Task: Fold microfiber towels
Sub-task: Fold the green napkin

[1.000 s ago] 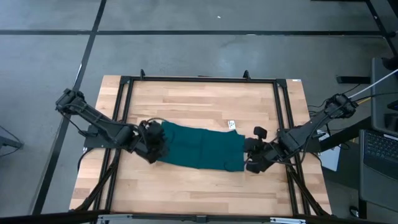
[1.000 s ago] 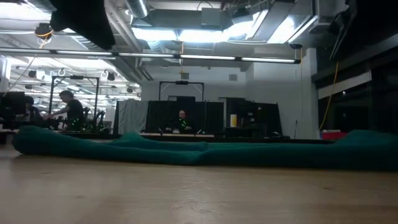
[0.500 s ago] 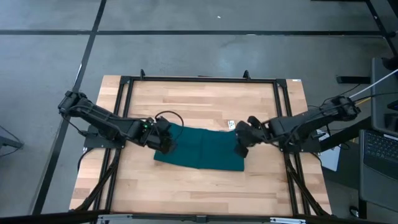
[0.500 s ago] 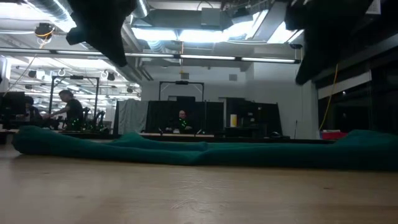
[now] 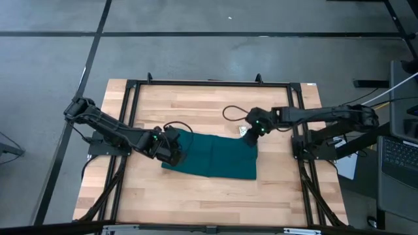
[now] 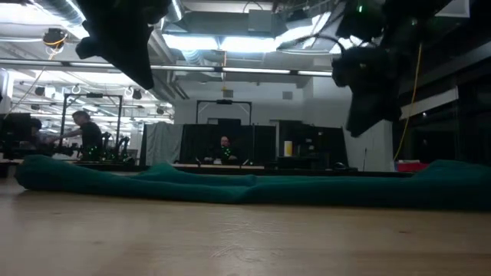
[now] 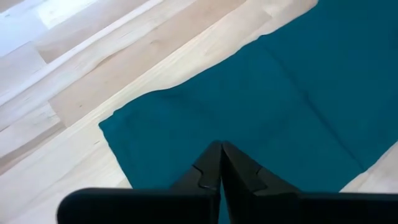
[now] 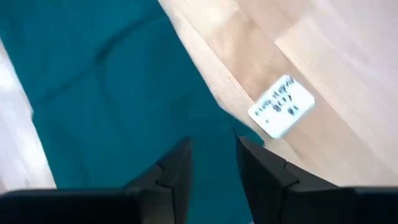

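The dark teal towel lies flat on the wooden table, folded into a rectangle, and shows as a low ridge in the low view. A white label lies on the wood at the towel's far right corner, and also shows in the right wrist view. My left gripper is shut and hovers over the towel's left end. My right gripper is open above the towel's far right corner, next to the label. In the low view both grippers hang clear above the cloth.
A black metal frame runs around the tabletop. A black cable loop sticks out from the right gripper above the wood. Bare wood lies between the towel and the near edge. People sit in the room beyond the table.
My right gripper has gone from the towel's near right corner toward the table's far edge and a little left, to the far right corner by the label. My left gripper has shifted a little rightward over the towel's left end. The towel has stayed where it was.
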Robot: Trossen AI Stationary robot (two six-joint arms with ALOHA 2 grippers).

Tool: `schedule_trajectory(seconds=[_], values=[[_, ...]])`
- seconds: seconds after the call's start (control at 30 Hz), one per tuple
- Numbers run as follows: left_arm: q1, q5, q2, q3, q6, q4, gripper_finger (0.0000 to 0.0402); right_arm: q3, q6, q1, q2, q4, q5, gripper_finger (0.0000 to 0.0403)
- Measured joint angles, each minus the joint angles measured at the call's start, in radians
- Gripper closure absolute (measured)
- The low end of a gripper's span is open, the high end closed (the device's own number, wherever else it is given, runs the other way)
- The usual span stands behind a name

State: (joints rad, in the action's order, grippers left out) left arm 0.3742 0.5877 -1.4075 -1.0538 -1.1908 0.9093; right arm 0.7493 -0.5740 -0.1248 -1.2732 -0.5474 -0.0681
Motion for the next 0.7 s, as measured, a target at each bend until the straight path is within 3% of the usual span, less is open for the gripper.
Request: schedule_trajectory(seconds=[0.2,0.7], values=[[0.014,0.004,0.000,0.000,-0.026,0.017,0.0394,-0.076,0.018,-0.100,0.000,0.017,-0.161,0.0314],[0.016,-0.004,0.001,0.000,-0.027,0.036,0.0398,-0.138,0.086,-0.174,-0.088,0.093,-0.197,0.0273]])
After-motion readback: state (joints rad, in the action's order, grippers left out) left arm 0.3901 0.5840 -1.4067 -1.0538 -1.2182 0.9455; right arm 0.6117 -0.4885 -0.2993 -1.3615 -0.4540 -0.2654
